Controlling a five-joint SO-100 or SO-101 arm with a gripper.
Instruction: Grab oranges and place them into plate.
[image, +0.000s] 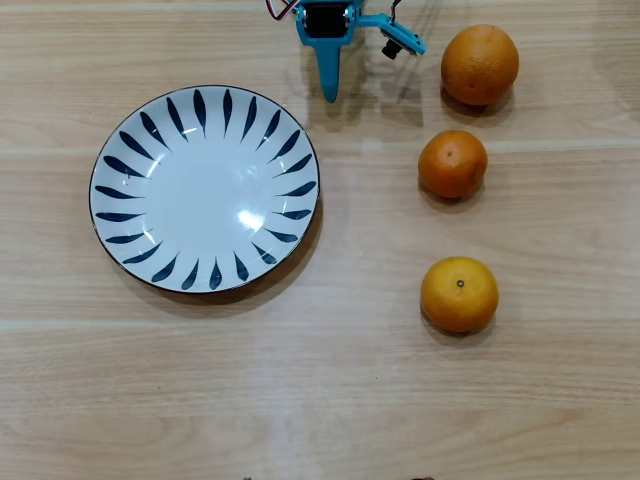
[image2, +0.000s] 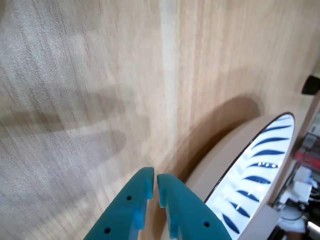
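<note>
The gripper (image: 330, 92) hangs at twelve o'clock, jaws nearly pressed together and empty; three oranges (image: 453, 164) wait at three o'clock of the bare plate (image: 205, 188), unreached.

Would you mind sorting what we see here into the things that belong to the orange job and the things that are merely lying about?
Part of the job:
- large orange
- smaller darker orange
- yellower orange with a stem dot
- plate, empty
- gripper, jaws nearly closed, holding nothing

Just there:
- wooden table
- clutter of wires and parts past the plate in the wrist view
</note>
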